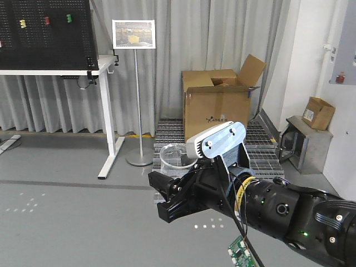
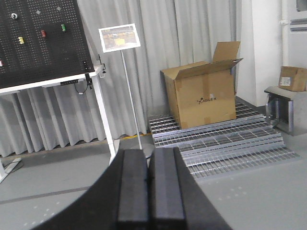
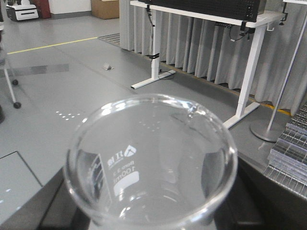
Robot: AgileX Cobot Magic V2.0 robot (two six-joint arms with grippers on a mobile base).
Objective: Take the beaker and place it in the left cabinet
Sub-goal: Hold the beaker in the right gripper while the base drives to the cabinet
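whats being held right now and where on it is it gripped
The right tool holds the beaker low on its body, rim free. The left tool is shut on nothing.

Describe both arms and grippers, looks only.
Right arm: black rounded links, small green circuit board, black cable with a yellow tag, white camera housing on the wrist. Right gripper: black, blocky. Left gripper: two flat dark-grey rectangular fingers on a black body.
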